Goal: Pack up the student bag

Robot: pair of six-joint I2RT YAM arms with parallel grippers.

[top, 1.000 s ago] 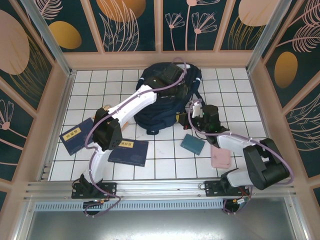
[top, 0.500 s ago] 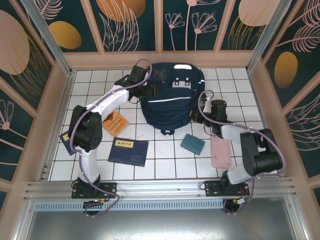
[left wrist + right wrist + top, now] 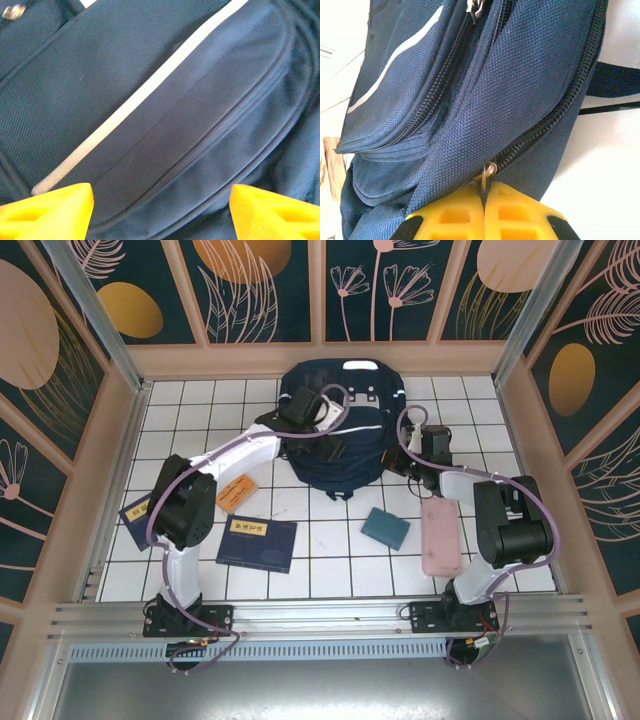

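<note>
The student bag [image 3: 345,455], dark navy with a thin white stripe, lies at the back middle of the tiled floor. My left gripper [image 3: 318,425] hovers over its front; in the left wrist view its yellow fingertips [image 3: 47,210] stand wide apart above the navy fabric [image 3: 165,130] and the white stripe [image 3: 125,110], with nothing between them. My right gripper [image 3: 402,460] is at the bag's right side. In the right wrist view the right gripper [image 3: 484,200] is shut on a metal zipper pull [image 3: 485,181] of a dark zipper [image 3: 545,127] on the student bag [image 3: 510,90].
A navy book with a yellow label [image 3: 257,543] lies front left, another navy book [image 3: 145,512] further left, and an orange booklet [image 3: 237,490] between them and the bag. A teal item [image 3: 385,528] and a pink case [image 3: 440,537] lie front right. Walls enclose the floor.
My left arm swung from the bag's left side to over its front, its jaws spreading wider. The bag shifted slightly. The right gripper stayed shut at the bag's right side.
</note>
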